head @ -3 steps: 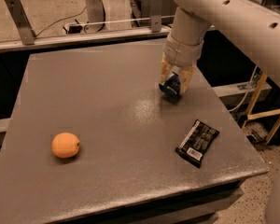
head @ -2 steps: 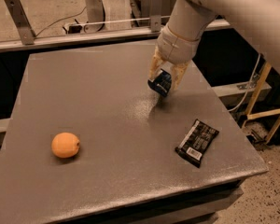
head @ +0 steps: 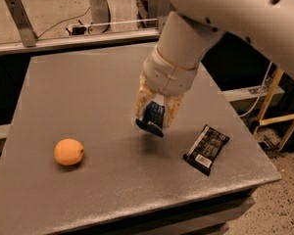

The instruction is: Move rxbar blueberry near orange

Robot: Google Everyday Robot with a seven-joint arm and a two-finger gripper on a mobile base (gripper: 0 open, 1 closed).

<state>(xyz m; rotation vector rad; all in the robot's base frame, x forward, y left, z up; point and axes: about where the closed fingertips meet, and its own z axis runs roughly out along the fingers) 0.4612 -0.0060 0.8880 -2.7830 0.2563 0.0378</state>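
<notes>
Holding the rxbar blueberry between my two pale fingers, my end effector hangs over the middle of the grey worktop, a little to the right of centre. The fingers are clamped on the bar from the left and the right, and its dark blue wrapper pokes out below them, tilted with its lower right corner dipping lowest. A soft shadow lies on the worktop just below and to the near side of the bar, and the bar looks to be clear of the surface, though I cannot tell by how much. My white arm comes down to the end effector from the far right. The orange sits on the near left part of the worktop, well apart from the bar, with bare grey surface between them. A black-wrapped bar with a white barcode label at its near end lies flat near the right edge, angled, to the near right of my end effector and not touching it. Beyond the far edge of the worktop a metal rail runs left to right, and a yellow frame stands off to the right.
</notes>
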